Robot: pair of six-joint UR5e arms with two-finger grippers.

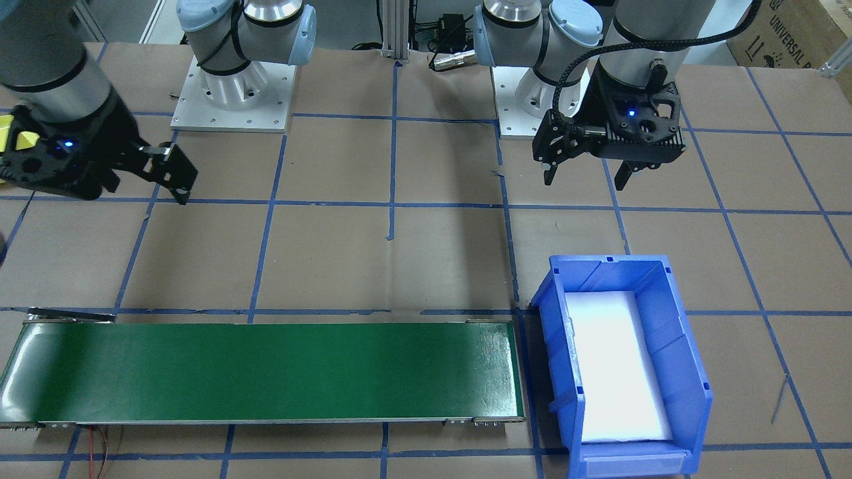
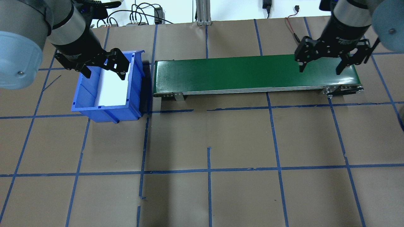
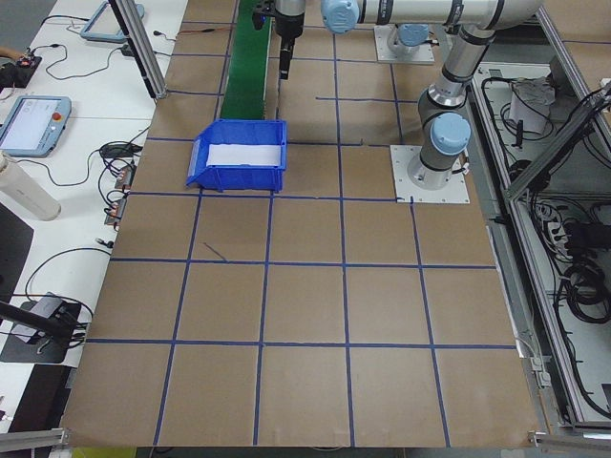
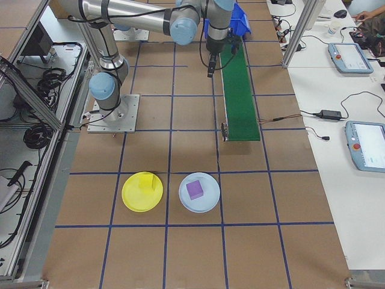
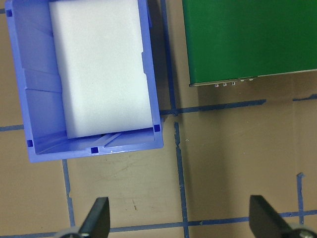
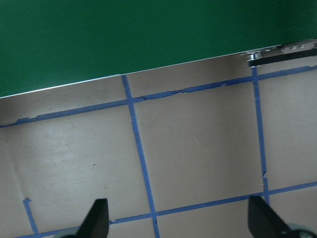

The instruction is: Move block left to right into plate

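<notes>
The yellow plate (image 4: pixel 131 197) lies on the table beyond the belt's end, on my right side. A yellow block (image 4: pixel 150 182) rests in it near the rim. Beside it, a purple block (image 4: pixel 194 189) sits in a pale blue plate (image 4: pixel 207 201). My right gripper (image 2: pixel 320 67) hangs open and empty above the table beside the green conveyor belt; its wrist view (image 6: pixel 178 223) shows the belt edge and bare table. My left gripper (image 2: pixel 104 72) is open and empty over the table beside the blue bin (image 2: pixel 107 110), with nothing between its fingers in the left wrist view (image 5: pixel 181 223).
The blue bin (image 1: pixel 692 372) holds only a white foam pad (image 1: pixel 616 366) and stands against the belt's (image 1: pixel 266 369) left-arm end. Blue tape lines grid the brown table. Both arm bases stand at the robot's edge of the table. Tablets and cables lie on side benches.
</notes>
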